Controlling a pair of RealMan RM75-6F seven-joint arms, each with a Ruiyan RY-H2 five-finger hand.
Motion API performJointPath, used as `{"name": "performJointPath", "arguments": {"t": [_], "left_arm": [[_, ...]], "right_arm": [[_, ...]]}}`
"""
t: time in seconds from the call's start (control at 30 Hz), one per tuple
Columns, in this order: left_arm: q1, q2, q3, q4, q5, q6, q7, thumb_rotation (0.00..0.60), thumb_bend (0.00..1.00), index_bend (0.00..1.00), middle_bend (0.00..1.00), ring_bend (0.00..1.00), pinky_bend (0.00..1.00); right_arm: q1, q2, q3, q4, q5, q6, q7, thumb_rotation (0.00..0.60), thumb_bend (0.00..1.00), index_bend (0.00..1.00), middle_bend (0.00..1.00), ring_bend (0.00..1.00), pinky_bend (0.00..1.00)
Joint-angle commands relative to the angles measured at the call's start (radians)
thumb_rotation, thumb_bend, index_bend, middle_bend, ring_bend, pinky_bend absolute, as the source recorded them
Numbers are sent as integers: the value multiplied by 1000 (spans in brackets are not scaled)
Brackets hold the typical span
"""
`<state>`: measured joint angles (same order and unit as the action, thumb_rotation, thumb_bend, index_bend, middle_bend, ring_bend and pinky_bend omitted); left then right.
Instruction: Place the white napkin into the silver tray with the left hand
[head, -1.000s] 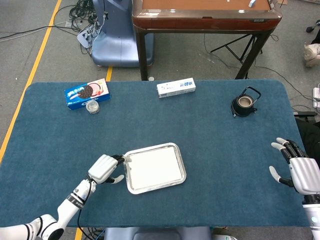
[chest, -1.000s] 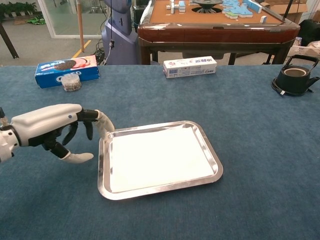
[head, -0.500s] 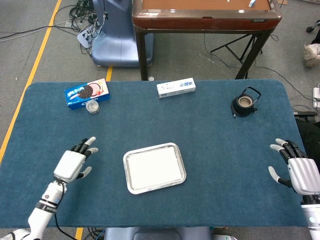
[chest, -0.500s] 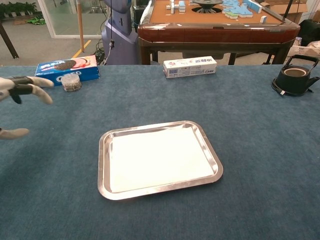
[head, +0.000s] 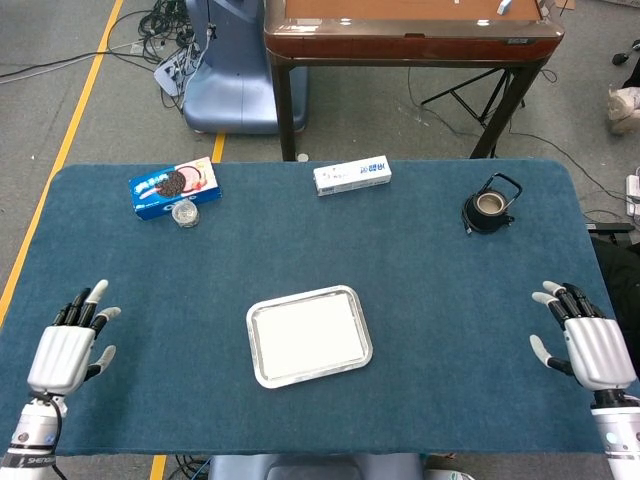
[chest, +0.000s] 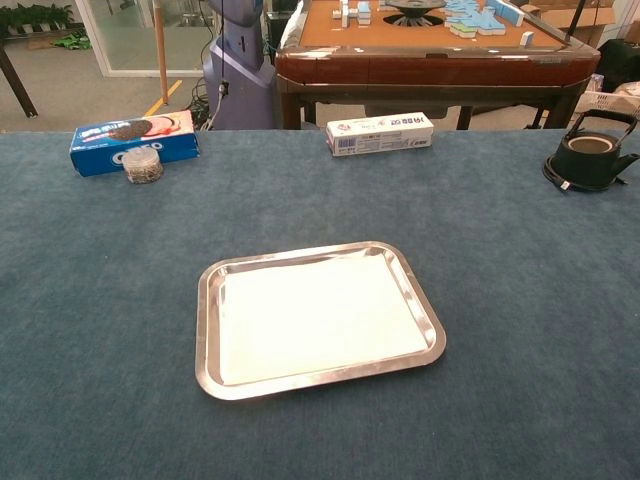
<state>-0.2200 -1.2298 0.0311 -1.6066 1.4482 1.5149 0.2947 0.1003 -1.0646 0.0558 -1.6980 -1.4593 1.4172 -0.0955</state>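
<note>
**Napkin in tray, both hands off and wide**

Head view: your white napkin (head: 309, 336) lies flat inside the silver tray (head: 257, 370), filling most of the floor, rim showing all round. Tray's long axis runs roughly left-right, slightly skewed to the table edge. Your left hand (head: 65, 355) sits at the near-left edge of the blue table (head: 420, 280), fingers spread, holding nothing. Tray lies to its right, well apart. Your right hand (head: 592, 346) is at the near-right edge, fingers also apart, empty, and looks a bit further from the tray than the left.

Chest view: neither hand shows. Napkin (chest: 315, 318) sits inside the tray (chest: 205, 340), edges within the rim; I see no corner hanging over. Cookie box (chest: 132, 141), small jar (chest: 143, 165), white carton (chest: 380, 132) and kettle (chest: 590, 155) line the far side, well clear of the tray.

I'd judge placement done. If you want a touch-up, the left is your nearer hand: reach rightward and slightly forward.
</note>
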Motion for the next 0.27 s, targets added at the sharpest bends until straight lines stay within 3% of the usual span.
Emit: {"name": "performJointPath", "arguments": {"t": [0.03,0.27], "left_arm": [[35,22,6,-24,-25,15,22,600,278,305,26,0,157],[43,44,-19,-49,-19,15,-13,600,279,307,23,0,157]], "right_arm": [[-1,1,1,-2,4,-1,-1,600,341,269,182,109,309],[-3,1,-2,-5,-13,11,-8,600,341,269,181,109,308]]}}
